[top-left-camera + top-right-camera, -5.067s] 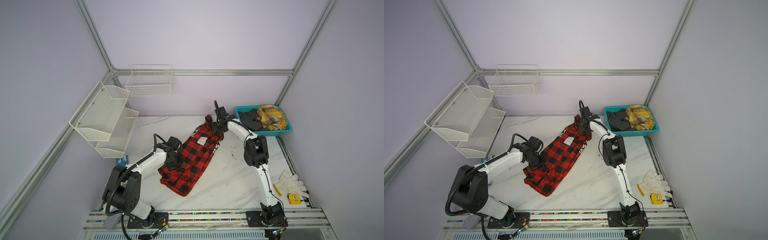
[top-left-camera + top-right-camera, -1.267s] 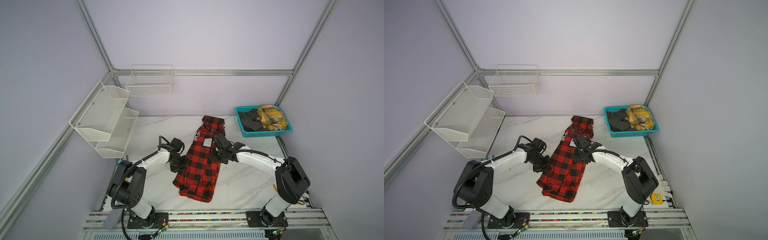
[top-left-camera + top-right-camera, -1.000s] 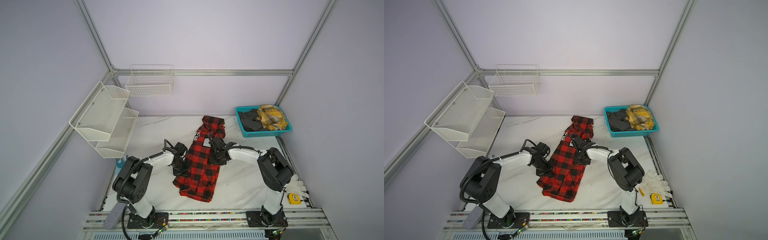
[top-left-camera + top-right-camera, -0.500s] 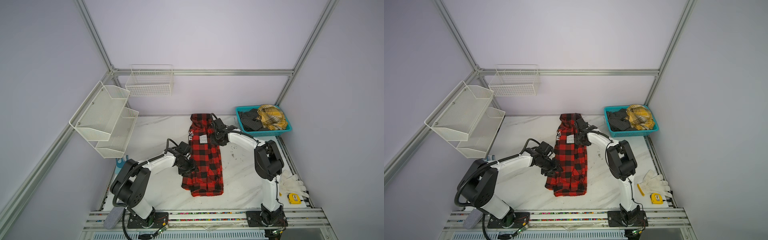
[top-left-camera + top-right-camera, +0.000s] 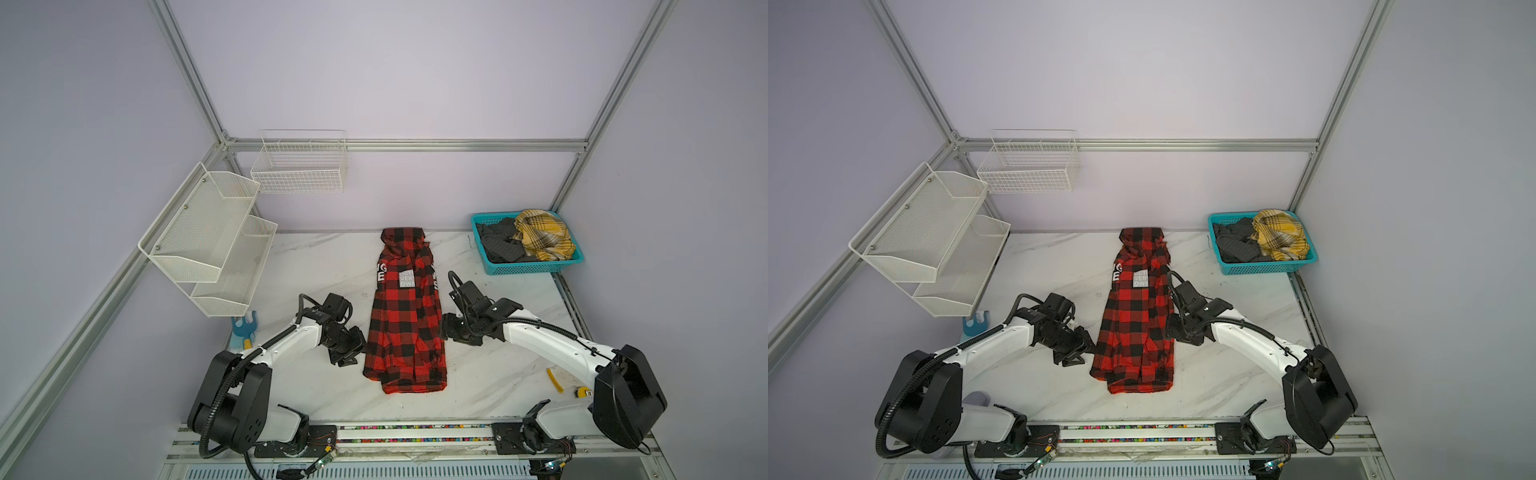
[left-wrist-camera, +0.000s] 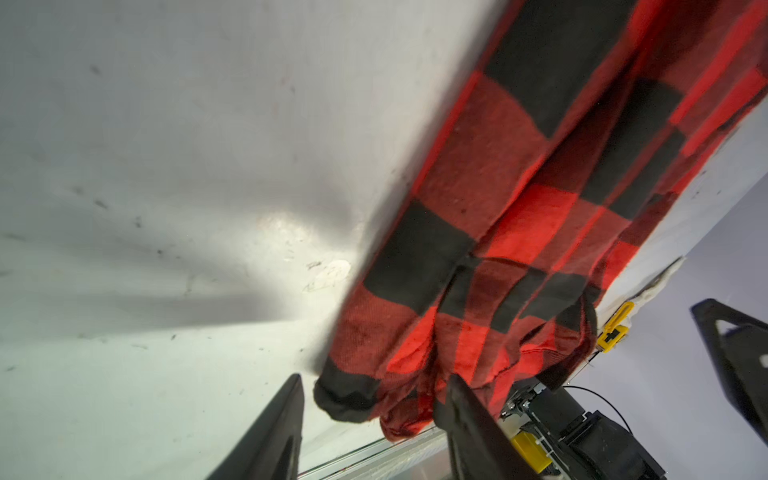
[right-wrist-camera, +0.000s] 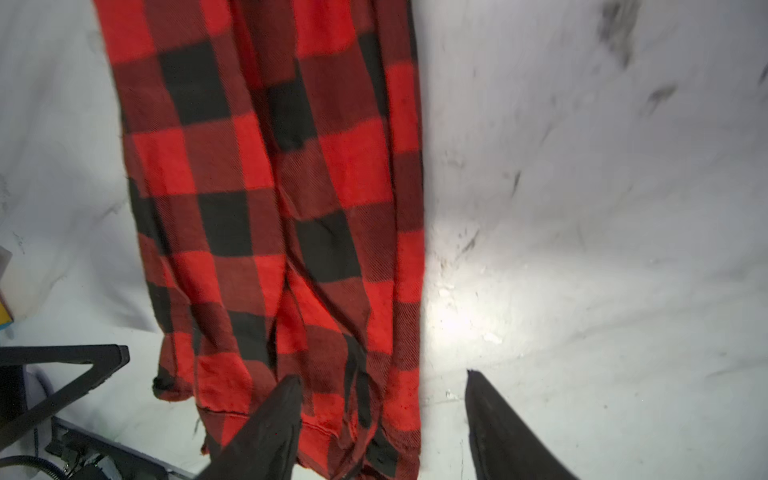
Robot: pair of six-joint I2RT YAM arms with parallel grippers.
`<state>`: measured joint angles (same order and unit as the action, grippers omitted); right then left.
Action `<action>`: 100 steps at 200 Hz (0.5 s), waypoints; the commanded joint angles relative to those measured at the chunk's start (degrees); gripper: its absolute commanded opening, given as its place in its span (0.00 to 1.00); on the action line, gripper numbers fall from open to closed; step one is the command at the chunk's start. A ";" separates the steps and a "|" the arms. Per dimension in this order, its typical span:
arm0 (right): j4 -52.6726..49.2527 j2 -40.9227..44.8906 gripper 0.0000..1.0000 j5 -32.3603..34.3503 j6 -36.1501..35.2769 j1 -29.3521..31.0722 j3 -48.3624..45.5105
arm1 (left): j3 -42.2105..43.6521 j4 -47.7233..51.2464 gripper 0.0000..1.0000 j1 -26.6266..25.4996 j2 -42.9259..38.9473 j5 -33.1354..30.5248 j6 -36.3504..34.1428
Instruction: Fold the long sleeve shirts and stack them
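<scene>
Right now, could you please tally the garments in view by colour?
Red-and-black check shirt: 1
Mustard-yellow plaid garment: 1
Dark grey garment: 1 (bunched up, possibly more)
Total: 3

Twin overheads, close wrist views (shirt [image 5: 405, 316] shared)

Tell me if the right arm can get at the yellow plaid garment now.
Probably yes: the right tool is open and empty, the yellow plaid garment lies on top in the teal basket, and only bare table lies between.
</scene>
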<state>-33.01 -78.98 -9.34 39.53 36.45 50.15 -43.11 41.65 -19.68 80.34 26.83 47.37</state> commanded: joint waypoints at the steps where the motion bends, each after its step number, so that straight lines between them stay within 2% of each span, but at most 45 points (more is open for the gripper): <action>1: 4.79 3.58 0.63 -5.26 6.70 0.29 -4.68 | 2.71 -0.35 0.50 -0.09 0.13 2.73 -0.25; 64: 13.48 3.46 0.63 -10.53 15.00 4.52 -12.07 | 6.02 -0.70 0.50 -1.00 0.13 2.09 0.06; 86: 14.76 1.93 0.64 -10.16 16.95 6.48 -12.53 | 5.87 -2.38 0.50 -2.18 3.69 2.64 0.65; 100: 13.83 1.38 0.61 -9.15 17.64 7.46 -12.25 | 5.85 -3.71 0.50 -3.39 4.92 3.30 1.26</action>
<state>-21.04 -76.53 -18.96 52.97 42.35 38.00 -38.96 40.62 -21.12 82.48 30.13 47.55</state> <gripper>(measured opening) 0.630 0.497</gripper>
